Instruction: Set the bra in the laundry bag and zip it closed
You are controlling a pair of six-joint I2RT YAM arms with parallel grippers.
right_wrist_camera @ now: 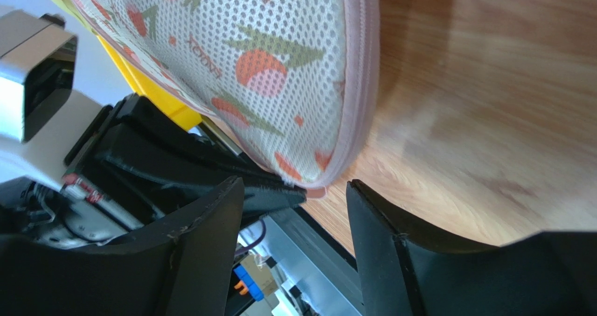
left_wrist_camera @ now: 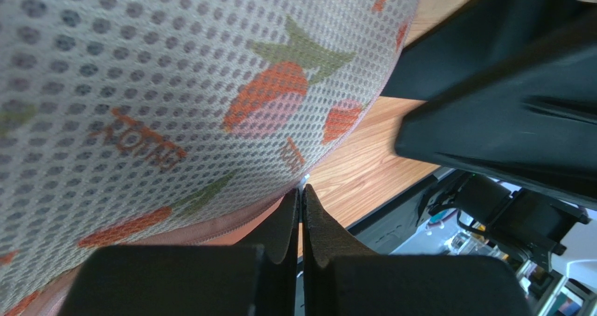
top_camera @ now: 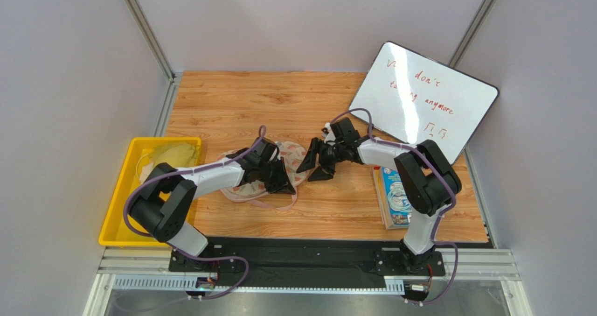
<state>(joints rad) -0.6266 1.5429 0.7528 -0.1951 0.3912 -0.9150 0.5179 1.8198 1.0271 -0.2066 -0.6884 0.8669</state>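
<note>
Zipping looks to be the step in hand: the left gripper (left_wrist_camera: 301, 193) is fully closed at the bag (right_wrist_camera: 280, 71)'s pink edge, on what cannot be told. The right gripper (right_wrist_camera: 294, 184) gapes empty at the bag's right end. The bra is unseen, presumably inside. Next, the right jaws must pinch that end as a brace, and the bin (top_camera: 115, 218), book (top_camera: 394, 197) and far whiteboard (top_camera: 427, 106) hinder nothing.
</note>
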